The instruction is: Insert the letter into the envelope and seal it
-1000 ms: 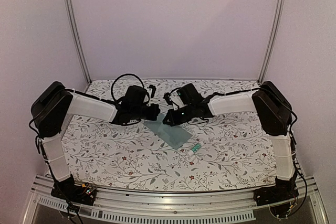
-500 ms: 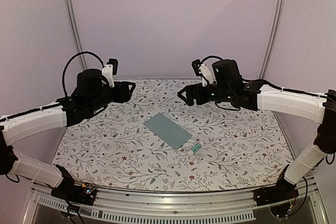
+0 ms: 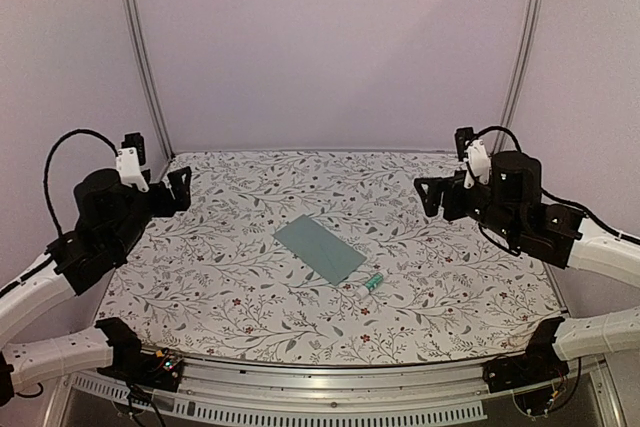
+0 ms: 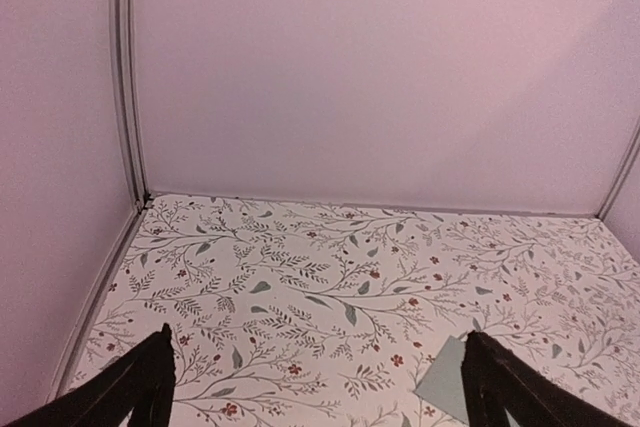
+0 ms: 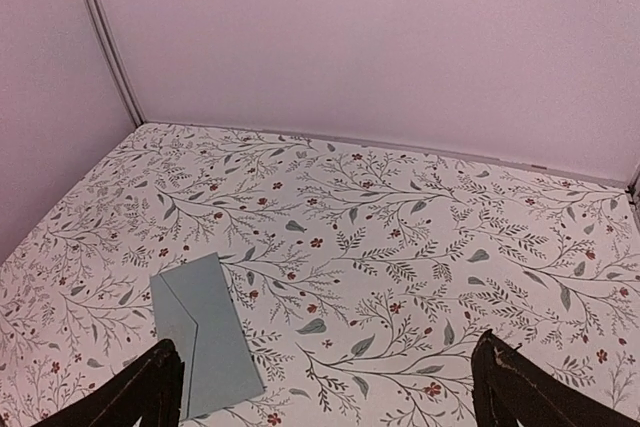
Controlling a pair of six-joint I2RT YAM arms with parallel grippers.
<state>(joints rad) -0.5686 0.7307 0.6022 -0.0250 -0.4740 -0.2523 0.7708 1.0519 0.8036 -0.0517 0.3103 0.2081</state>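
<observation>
Two grippers sit raised at opposite sides of the floral table cover (image 3: 250, 287). We note the left gripper (image 3: 182, 190) and the right gripper (image 3: 426, 197) both have their jaws wide apart, holding nothing. The envelope (image 3: 319, 250) lies flat at mid-table, flap folded down, well apart from both. A glue stick (image 3: 372, 283) lies just beside its near right corner. Only patterned cover lies between each gripper and the envelope.

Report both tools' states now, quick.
Left tool: open, holding nothing.
Right tool: open, holding nothing.
</observation>
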